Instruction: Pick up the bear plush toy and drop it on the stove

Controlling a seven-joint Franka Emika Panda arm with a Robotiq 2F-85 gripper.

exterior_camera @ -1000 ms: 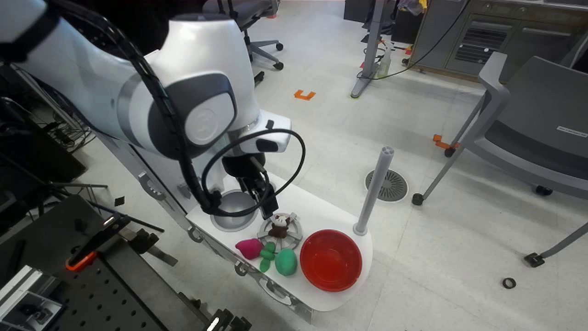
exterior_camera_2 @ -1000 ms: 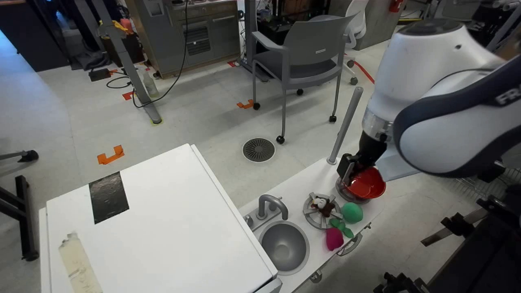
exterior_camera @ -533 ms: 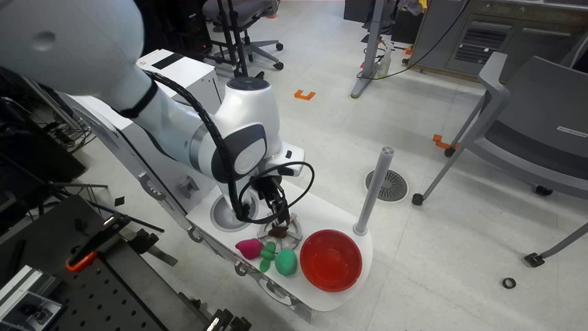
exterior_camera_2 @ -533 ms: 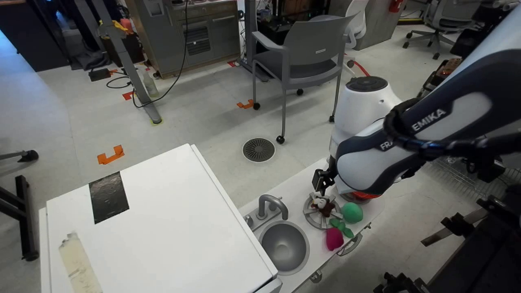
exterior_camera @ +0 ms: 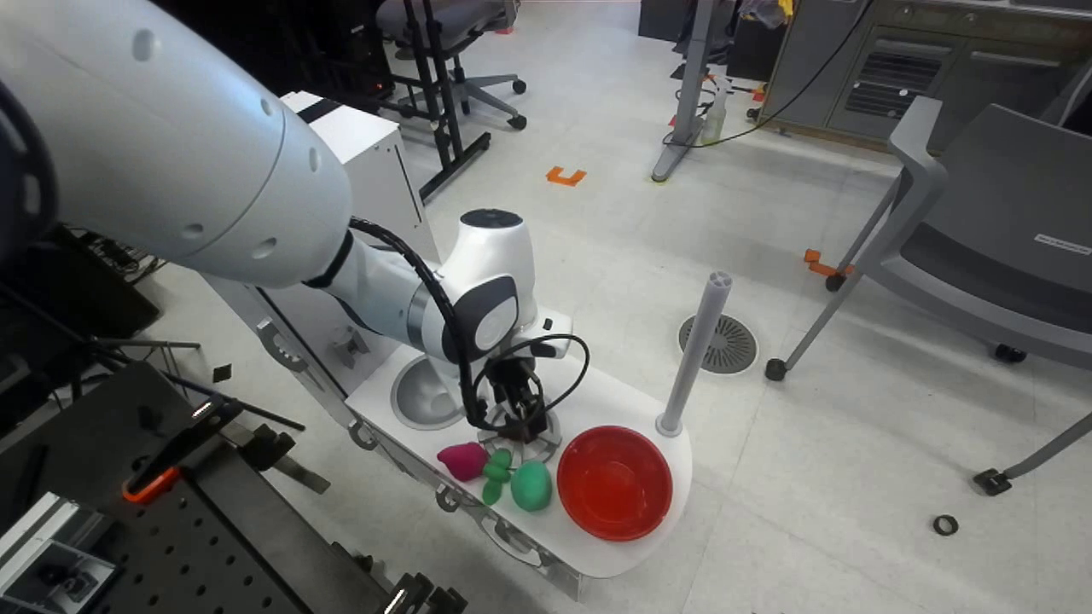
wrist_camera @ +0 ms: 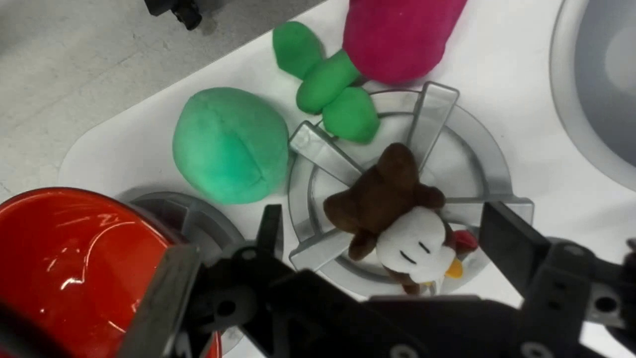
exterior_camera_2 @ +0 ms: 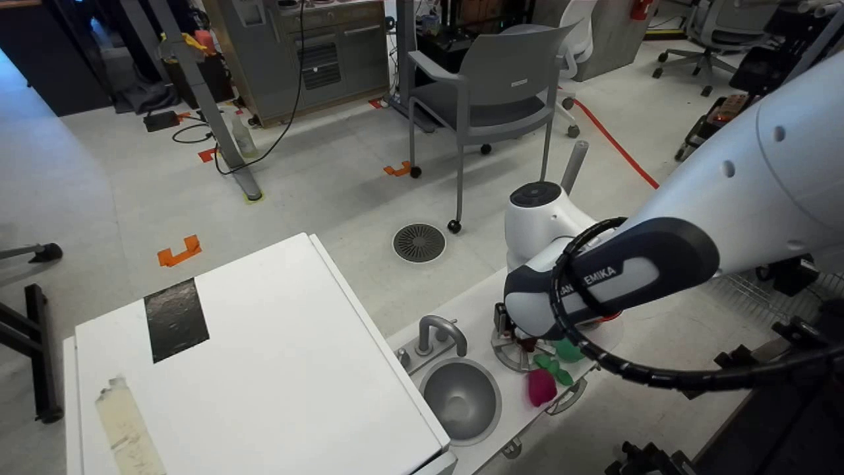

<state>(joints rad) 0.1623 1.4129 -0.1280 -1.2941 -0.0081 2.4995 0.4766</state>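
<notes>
The bear plush toy [wrist_camera: 380,201] lies on the stove burner [wrist_camera: 432,117]; the tool [wrist_camera: 381,219], jaws apart, hangs lower over it than half a second ago. Left to right in the wrist view: red bowl [wrist_camera: 74,253], green plush [wrist_camera: 228,144] just beside the burner, green leaves [wrist_camera: 328,82] over its rim, magenta plush [wrist_camera: 400,37], then a strip of white counter [wrist_camera: 521,99] before the sink [wrist_camera: 561,74]. In an exterior view, a gray chair [exterior_camera: 1015,188] stands on the floor [exterior_camera: 597,230].

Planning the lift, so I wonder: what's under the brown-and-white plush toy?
The plush toy lies on a gray burner whose rim and spoke ends show around it. The plush toy hides the burner's center.
</notes>
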